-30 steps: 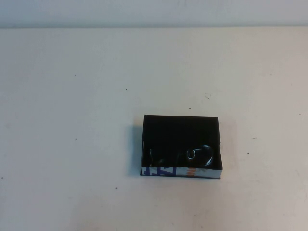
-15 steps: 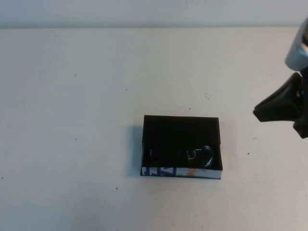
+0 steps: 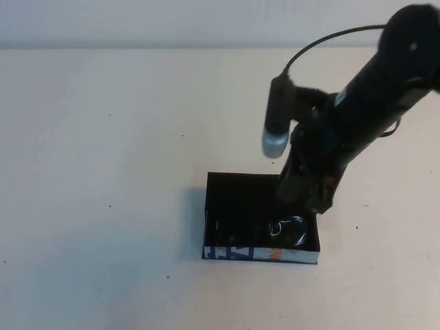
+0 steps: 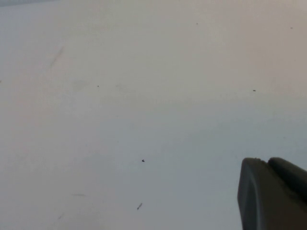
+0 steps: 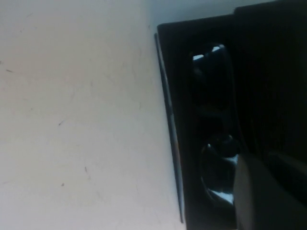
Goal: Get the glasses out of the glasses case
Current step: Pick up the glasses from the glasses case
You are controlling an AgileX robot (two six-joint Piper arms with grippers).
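Glasses (image 3: pixel 285 229) lie inside the glasses case (image 3: pixel 237 199), pressed toward its near wall, with a glint on the lens at the right end. In the right wrist view the glasses (image 5: pixel 216 139) show as two dark glossy lenses set side by side along the case's white-edged wall. The glasses case is a shallow black box with its top open, sitting on the pale table (image 3: pixel 103 172) a little right of centre and toward the near edge; its near side strip is white with blue and orange print. In the right wrist view the case (image 5: pixel 268 72) fills one side of the picture, with bare table beside it.

The right gripper (image 3: pixel 302 196) comes in from the far right on its black arm and hangs over the right part of the case, above its far-right corner, just beyond the glasses. Whether it touches anything cannot be told, and how far its fingers are spread cannot be told either; a single dark fingertip (image 5: pixel 264 191) shows close to the glasses in the right wrist view.

The left gripper (image 4: pixel 273 191) appears only as a dark finger edge in the left wrist view, over bare table, and it is closed.
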